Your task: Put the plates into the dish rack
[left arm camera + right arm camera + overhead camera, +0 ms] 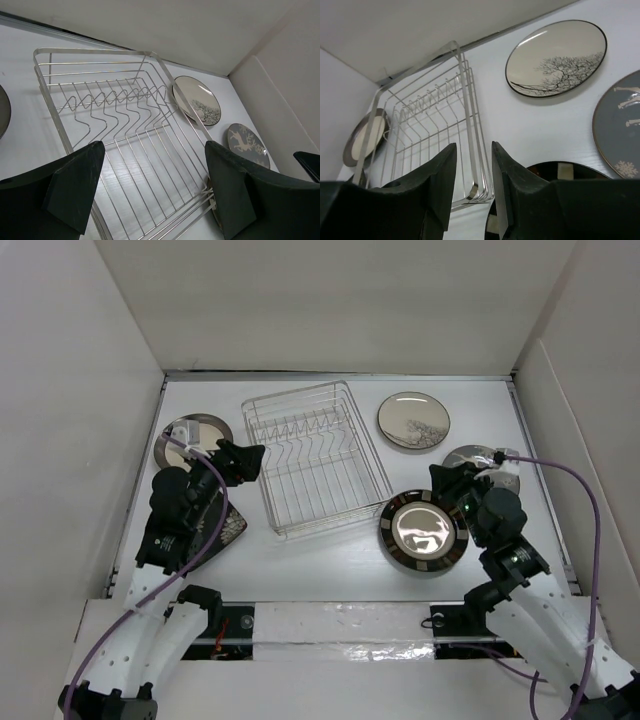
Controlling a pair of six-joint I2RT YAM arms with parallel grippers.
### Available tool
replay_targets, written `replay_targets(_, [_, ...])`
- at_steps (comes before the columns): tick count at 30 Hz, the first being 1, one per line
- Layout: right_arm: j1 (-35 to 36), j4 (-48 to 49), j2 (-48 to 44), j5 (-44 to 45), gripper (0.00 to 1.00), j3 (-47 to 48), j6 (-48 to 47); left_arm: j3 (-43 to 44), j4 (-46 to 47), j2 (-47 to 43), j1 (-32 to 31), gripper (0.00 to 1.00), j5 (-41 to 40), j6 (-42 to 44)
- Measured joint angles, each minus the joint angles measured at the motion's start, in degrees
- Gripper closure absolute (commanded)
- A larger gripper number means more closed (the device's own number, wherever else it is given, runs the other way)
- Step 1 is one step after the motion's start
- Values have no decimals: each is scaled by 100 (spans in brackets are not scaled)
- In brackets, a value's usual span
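Observation:
The silver wire dish rack stands empty mid-table. My left gripper hangs open at its left side, fingers wide apart over the rack, holding nothing. Under the left arm lies a square black floral plate. A cream plate with a wide grey-brown rim sits at the far left. My right gripper is narrowly open and empty above the dark chequered-rim plate, its tips pointing at the rack's near corner. The beige dark-rimmed plate lies beyond it.
A grey round plate with a deer pattern lies right of the right gripper, partly hidden by the arm in the top view. White walls enclose the table on three sides. Purple cables loop off both wrists.

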Motion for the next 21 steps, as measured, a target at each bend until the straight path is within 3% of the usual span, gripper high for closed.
replay_targets(2, [-120, -33, 225, -17, 63, 35, 103, 0, 0, 20, 0, 21, -4, 20])
replay_targets(3, [-192, -109, 348, -20, 73, 70, 133, 0, -2, 37, 0, 21, -7, 31])
replay_targets(8, [-544, -422, 890, -9, 100, 208, 306, 0, -52, 90, 0, 21, -24, 103])
replay_targets(10, [-750, -603, 999, 11, 100, 295, 365, 0, -52, 90, 0, 26, -22, 111])
replay_targets(13, [-1086, -767, 1051, 85, 100, 415, 413, 0, -52, 87, 0, 51, 13, 129])
replay_targets(14, [-1213, -811, 999, 125, 100, 426, 431, 0, -48, 85, 0, 73, 42, 138])
replay_targets(16, [-1515, -949, 793, 267, 82, 426, 476, 0, -37, 79, 2, 95, 118, 146])
replay_targets(17, [-1681, -994, 680, 358, 70, 426, 509, 0, -26, 76, 0, 100, 157, 168])
replay_targets(18, [-1891, -1021, 590, 420, 50, 426, 542, 0, -15, 79, 0, 100, 225, 188])
replay_targets(21, [-2680, -1012, 612, 409, 32, 424, 601, 0, -7, 81, 0, 100, 378, 214])
